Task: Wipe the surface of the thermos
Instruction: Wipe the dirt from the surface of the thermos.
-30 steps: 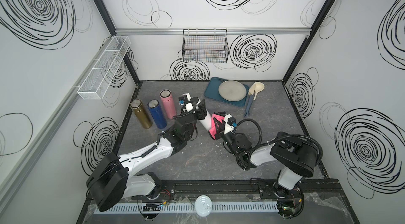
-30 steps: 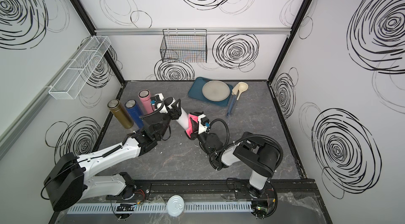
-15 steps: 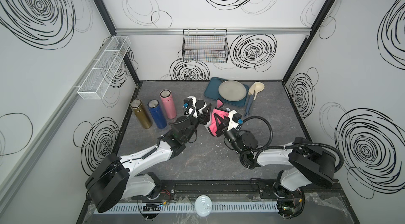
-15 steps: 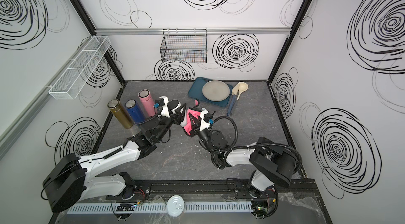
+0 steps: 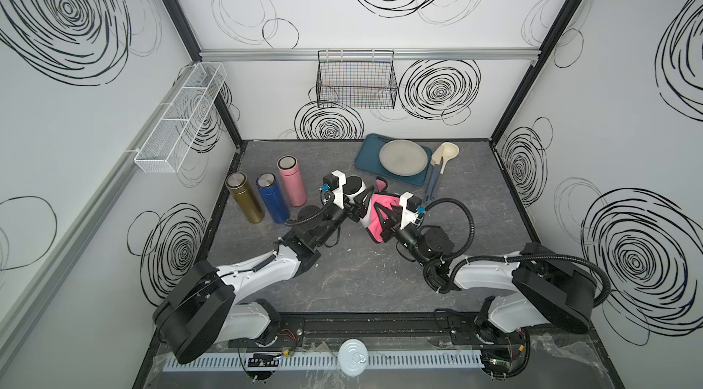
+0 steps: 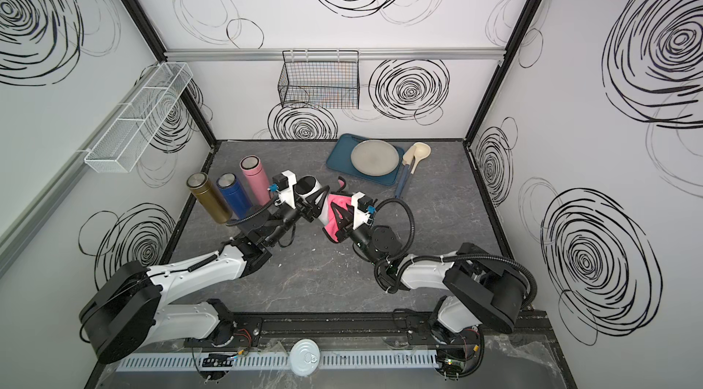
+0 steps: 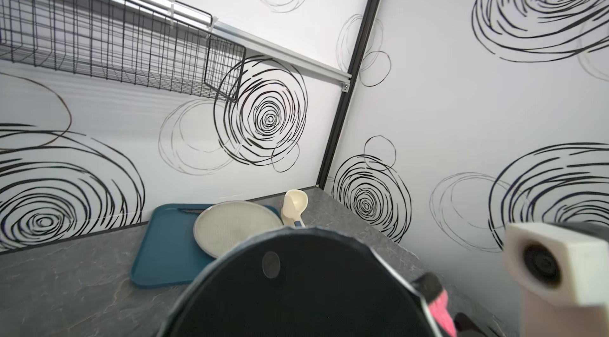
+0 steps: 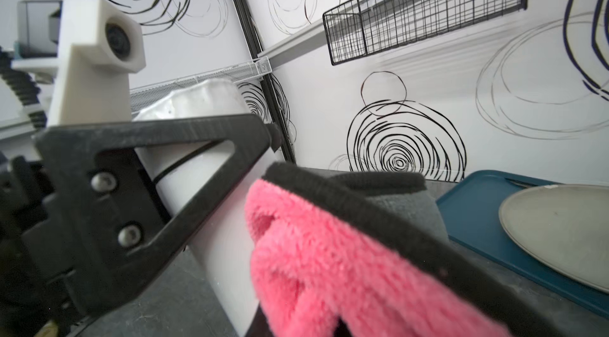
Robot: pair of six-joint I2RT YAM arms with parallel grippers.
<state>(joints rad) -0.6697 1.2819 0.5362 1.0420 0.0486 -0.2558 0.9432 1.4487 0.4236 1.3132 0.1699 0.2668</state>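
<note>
Currently left gripper [image 5: 359,203] clamps the tilted white thermos [image 8: 220,253] at mid-table, right gripper [image 5: 385,216] pinches the pink cloth [image 8: 313,253] against its side; risk: hard rubbing could twist the thermos loose or drag the cloth free.

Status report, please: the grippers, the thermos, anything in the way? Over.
Left gripper shut on thermos, held tilted. Right gripper shut on cloth, cloth against thermos side. Nothing blocks the wipe.
</note>
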